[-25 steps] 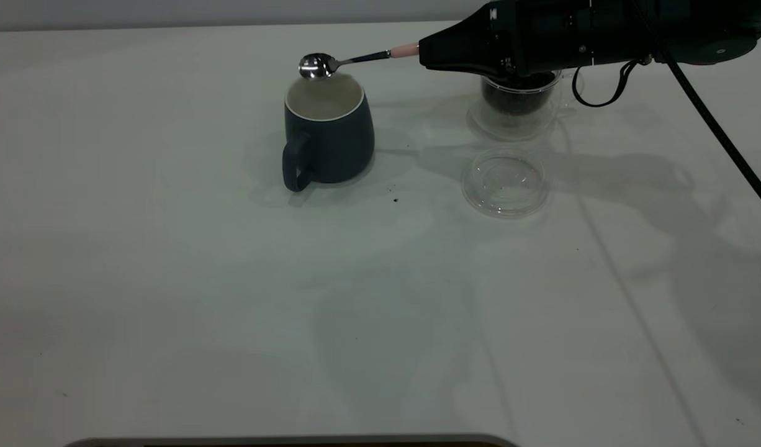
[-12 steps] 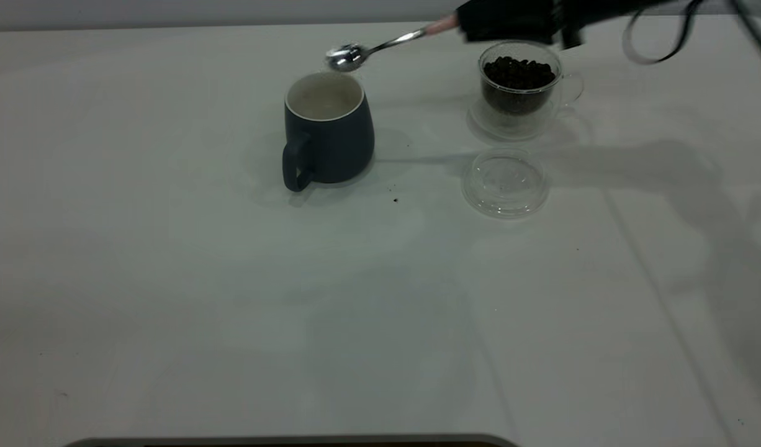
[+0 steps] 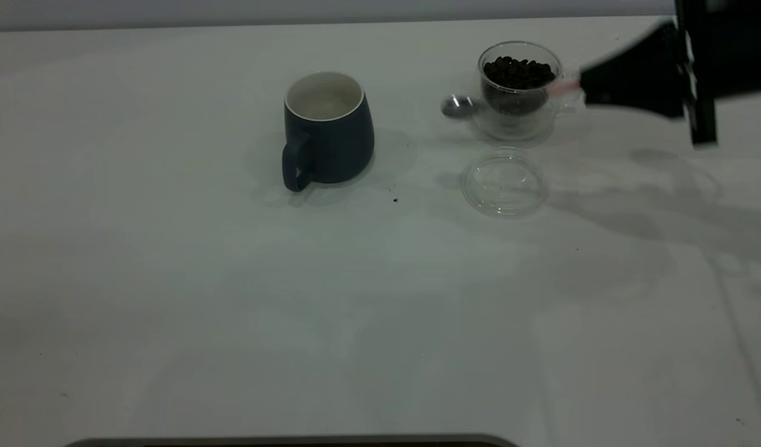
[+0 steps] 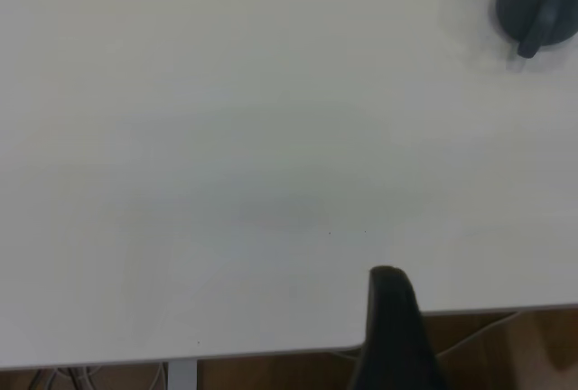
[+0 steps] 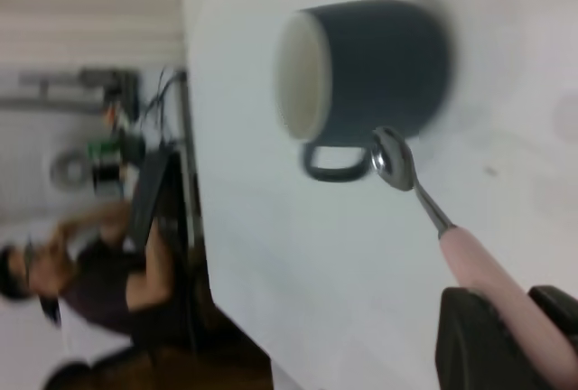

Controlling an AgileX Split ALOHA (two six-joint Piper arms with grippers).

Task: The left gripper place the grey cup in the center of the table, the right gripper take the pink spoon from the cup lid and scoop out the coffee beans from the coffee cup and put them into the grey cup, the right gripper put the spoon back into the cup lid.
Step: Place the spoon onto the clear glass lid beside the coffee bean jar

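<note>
The grey cup is a matte slate mug, wider at its base, white inside, with a thick loop handle turned toward the camera in the exterior view; it stands upright on the smooth white worktop. To its right in that view stands the coffee cup, clear double-walled glass, holding a heap of dark coffee beans. Nearer the camera than the coffee cup, apart from it, lies the cup lid, a round clear disc with a raised rim.

The right tool is clamped on the pale pink handle of the pink spoon, whose shiny steel bowl shows just left of the coffee cup, well right of the grey cup. The left tool hangs over the worktop's edge, far from the grey cup; whether it is apart or together cannot be told.

Broad bare worktop spreads in front of and left of the grey cup.
</note>
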